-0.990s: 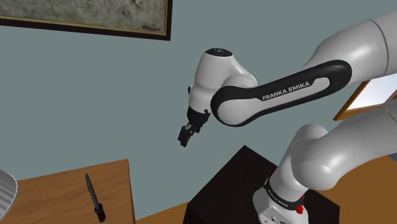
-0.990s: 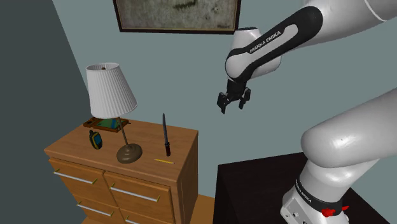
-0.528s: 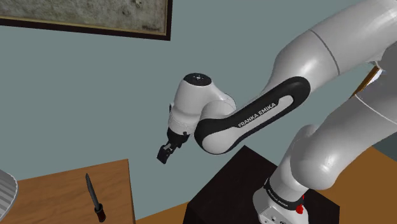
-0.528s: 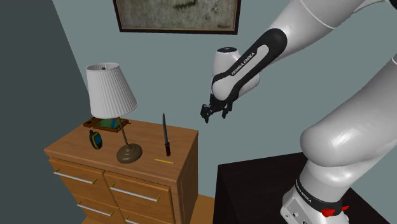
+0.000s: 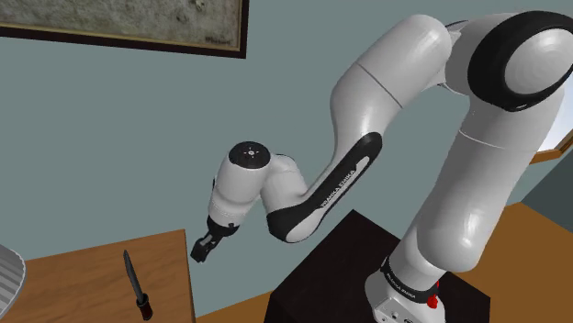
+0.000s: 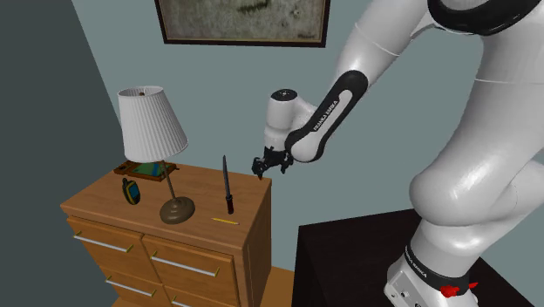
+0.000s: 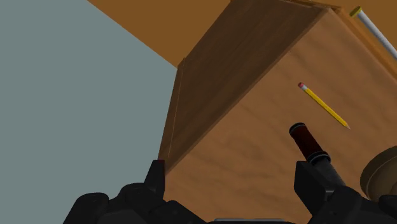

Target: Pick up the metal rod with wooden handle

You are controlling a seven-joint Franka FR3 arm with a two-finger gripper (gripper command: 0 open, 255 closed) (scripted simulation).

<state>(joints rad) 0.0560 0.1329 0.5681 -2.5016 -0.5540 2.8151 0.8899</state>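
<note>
Wooden dresser top bears the rod, standing upright just below the gripper, its handle just off one fingertip; slim dark shaft, ribbed reddish-brown grip; fingers spread wide, holding nothing; approach stage, I judge; next, centre over the rod, align, descend; yellow pencil lies beyond.

On a wooden dresser with metal-handled drawers: a lamp with a white shade and a round bronze-coloured base, set near the front edge. Just beside that base, toward the second exterior view's right, a rod standing upright, dark in the shaft, red-brown handle at the bottom. Close by the handle's end, a yellow pencil with a red eraser. Toward that view's left end, a shallow wooden tray and, just before it, a small dark handheld device.
</note>
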